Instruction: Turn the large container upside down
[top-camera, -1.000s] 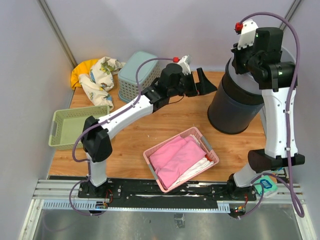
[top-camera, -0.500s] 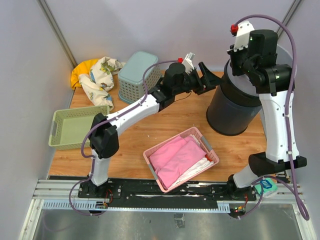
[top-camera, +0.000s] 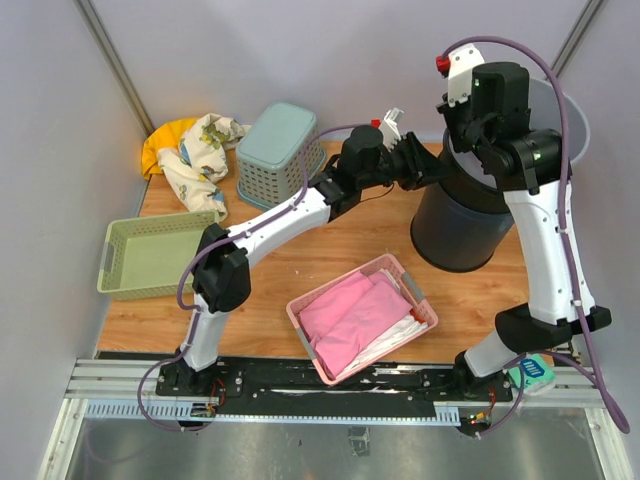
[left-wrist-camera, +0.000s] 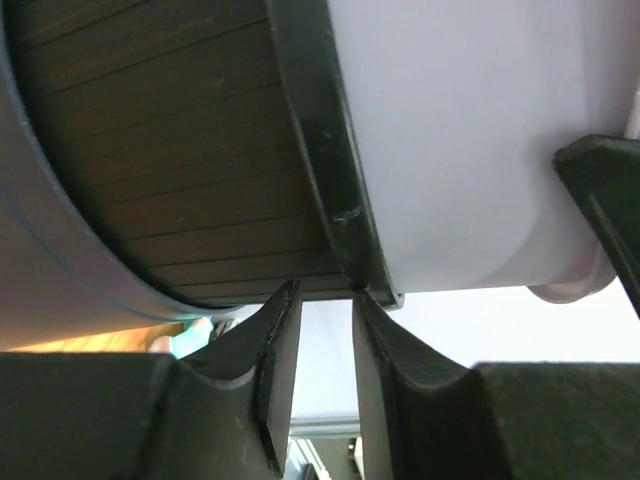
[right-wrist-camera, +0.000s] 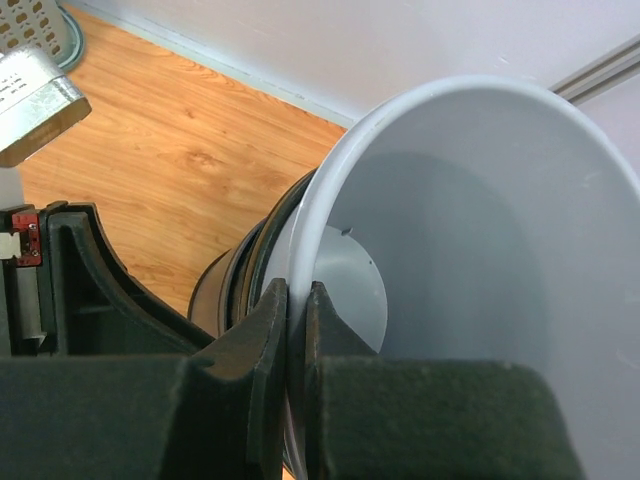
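The large container (top-camera: 465, 225) stands at the table's right: a dark ribbed shell with a light grey tub (top-camera: 566, 112) raised and tilted out of its top. My right gripper (right-wrist-camera: 297, 290) is shut on the tub's thin rim (right-wrist-camera: 330, 190), one finger inside and one outside. From the top view its fingers are hidden under the wrist (top-camera: 485, 110). My left gripper (top-camera: 430, 168) reaches in from the left to the shell's upper edge. Its jaws stand a narrow gap apart (left-wrist-camera: 325, 292), with the dark rim (left-wrist-camera: 320, 150) touching the right fingertip and nothing between the pads.
A pink basket (top-camera: 408, 285) of pink cloth sits at the front centre. A green tray (top-camera: 150, 255) lies at the left edge. An upturned teal basket (top-camera: 275, 150) and a heap of clothes (top-camera: 195, 150) are at the back left. Walls close in behind and right.
My left arm has stretched right to the container's rim and its jaws have narrowed from wide open. My right arm has shifted only slightly, still holding the light tub.
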